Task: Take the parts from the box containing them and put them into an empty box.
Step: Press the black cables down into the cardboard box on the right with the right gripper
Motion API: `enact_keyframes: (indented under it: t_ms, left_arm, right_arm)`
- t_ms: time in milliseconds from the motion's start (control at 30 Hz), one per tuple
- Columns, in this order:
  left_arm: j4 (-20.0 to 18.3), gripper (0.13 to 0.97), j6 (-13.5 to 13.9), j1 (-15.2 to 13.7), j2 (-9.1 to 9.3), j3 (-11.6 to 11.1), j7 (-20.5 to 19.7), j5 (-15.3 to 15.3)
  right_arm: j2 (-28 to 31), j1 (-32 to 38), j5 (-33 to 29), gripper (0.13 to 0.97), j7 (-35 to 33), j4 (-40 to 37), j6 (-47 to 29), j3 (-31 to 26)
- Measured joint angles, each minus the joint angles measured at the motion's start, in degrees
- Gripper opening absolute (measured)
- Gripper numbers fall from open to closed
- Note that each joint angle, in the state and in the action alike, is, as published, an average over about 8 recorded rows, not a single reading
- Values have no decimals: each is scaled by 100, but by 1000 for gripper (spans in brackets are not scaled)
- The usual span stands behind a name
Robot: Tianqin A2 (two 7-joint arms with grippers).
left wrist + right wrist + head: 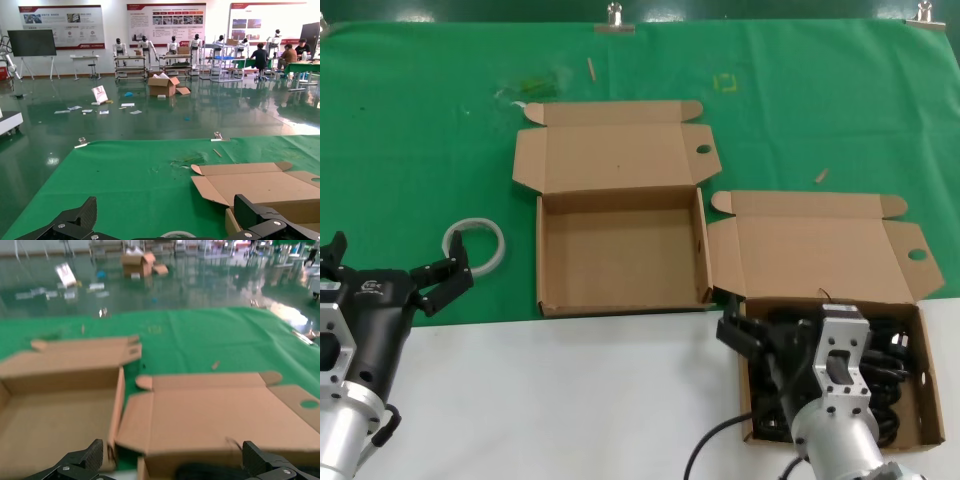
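Right tool [752,342] spread apart above cords [895,365] in right box [932,400]; left tool [390,265] apart, idle by tape ring [475,245].

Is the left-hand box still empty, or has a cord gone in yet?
Empty. The head view shows only bare cardboard floor in the empty box; the black cords all lie in the other box.

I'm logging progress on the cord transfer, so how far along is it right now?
Nothing looks moved yet: the empty box holds nothing, and the black power cords all lie in the box containing them. In hand: the right gripper sits open over those cords, gripping nothing. The left gripper waits open near the white tape ring. The whole transfer remains.
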Motion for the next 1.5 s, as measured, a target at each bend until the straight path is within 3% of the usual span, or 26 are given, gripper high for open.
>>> enact_keyframes:
  t_ms: [433, 833, 1167, 1500]
  left_arm:
    - [0, 965, 0, 0, 0, 0, 0, 0]
    - [0, 965, 0, 0, 0, 0, 0, 0]
    - [0, 965, 0, 0, 0, 0, 0, 0]
    - [0, 965, 0, 0, 0, 0, 0, 0]
  right_arm:
    - [0, -353, 1059, 966, -2696, 946, 2056, 26]
    - [0, -336, 1336, 966, -4428, 1401, 3008, 310]
    - [0, -76, 1742, 966, -5495, 1175, 3257, 504]
    - [0, 216, 2031, 954, -6068, 803, 3155, 615]
